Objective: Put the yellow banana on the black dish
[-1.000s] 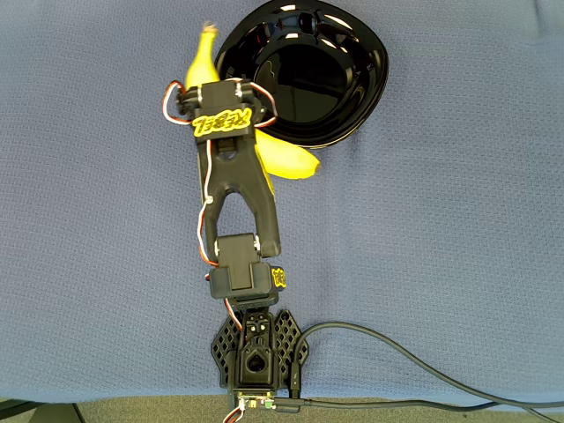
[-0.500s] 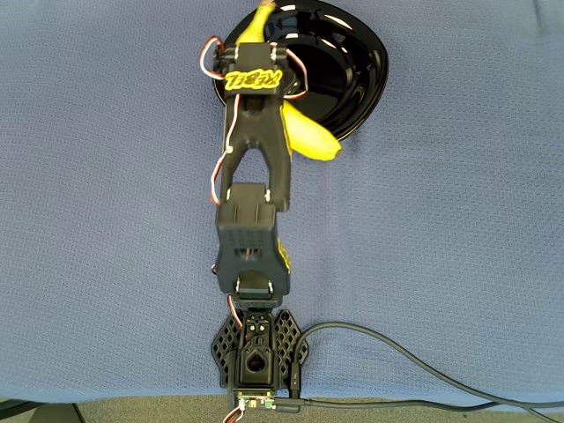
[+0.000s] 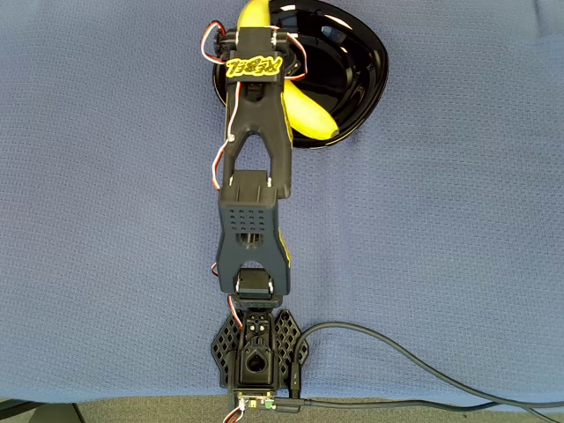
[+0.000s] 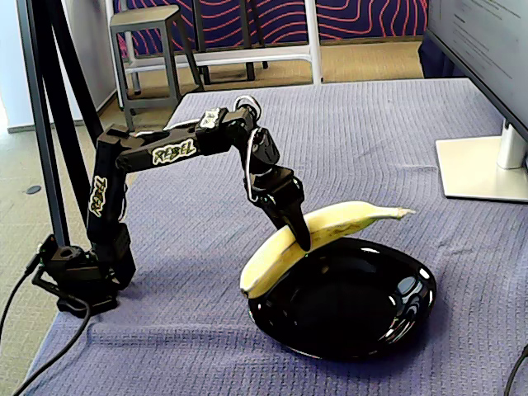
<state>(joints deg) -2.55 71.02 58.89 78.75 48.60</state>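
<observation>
The yellow banana (image 4: 318, 235) hangs in the air over the left part of the black dish (image 4: 363, 309), held around its middle by my gripper (image 4: 299, 233), which is shut on it. Its stem points right in the fixed view and its blunt end dips toward the dish rim. From overhead, the yellow banana (image 3: 304, 113) shows on both sides of my black arm, above the left half of the black dish (image 3: 357, 75). My gripper's fingers are hidden under the wrist there.
A blue-grey cloth (image 3: 458, 229) covers the table. The arm's base (image 3: 257, 352) sits at the near edge with a black cable (image 3: 414, 366) running right. A monitor foot (image 4: 483, 169) stands at the far right in the fixed view.
My arm has stretched forward and swung right, carrying the banana from beside the dish's left rim to above the dish.
</observation>
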